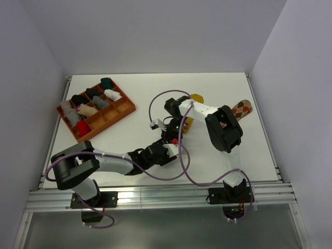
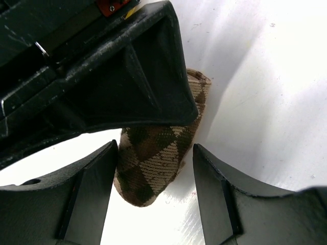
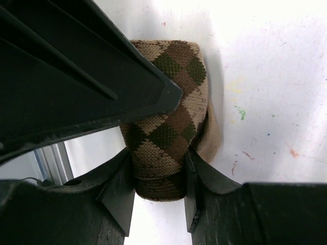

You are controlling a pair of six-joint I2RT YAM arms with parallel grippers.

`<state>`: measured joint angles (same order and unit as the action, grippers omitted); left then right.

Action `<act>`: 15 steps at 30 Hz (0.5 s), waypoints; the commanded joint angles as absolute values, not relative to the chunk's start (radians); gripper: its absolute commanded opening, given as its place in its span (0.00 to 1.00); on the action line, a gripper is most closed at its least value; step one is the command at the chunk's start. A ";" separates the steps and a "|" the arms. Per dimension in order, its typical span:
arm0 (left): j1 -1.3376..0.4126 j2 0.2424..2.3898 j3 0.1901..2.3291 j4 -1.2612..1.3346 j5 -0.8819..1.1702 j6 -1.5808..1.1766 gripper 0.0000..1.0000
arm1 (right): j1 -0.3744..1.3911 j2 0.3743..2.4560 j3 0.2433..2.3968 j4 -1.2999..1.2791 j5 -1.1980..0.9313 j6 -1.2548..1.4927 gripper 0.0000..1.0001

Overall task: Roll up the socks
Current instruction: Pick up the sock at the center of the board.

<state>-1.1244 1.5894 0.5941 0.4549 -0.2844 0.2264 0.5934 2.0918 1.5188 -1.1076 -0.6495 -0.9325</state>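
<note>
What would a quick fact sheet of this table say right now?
brown checked sock: bunched up, between both end effectors
right end effector: shut on the brown checked sock
left end effector: open, one finger on each side of the same sock
yellow sock: behind the arms, partly hidden
orange checked sock: far right of the table, untouched
tray: far left, holding small sock bundles
</note>
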 commanded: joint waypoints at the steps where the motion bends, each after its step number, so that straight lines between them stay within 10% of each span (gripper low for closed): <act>1: -1.120 1.617 0.646 0.450 -0.256 0.261 0.66 | 0.584 2.160 1.497 -1.137 -0.541 -0.945 0.33; 15: -1.134 1.721 0.727 0.373 -0.272 0.301 0.66 | 0.581 2.192 1.531 -1.184 -0.546 -0.953 0.33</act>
<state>-1.1320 1.6936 0.6930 0.3935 -0.2890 0.2836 0.5785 2.1315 1.5543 -1.1667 -0.6716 -0.9321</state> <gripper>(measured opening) 0.659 0.429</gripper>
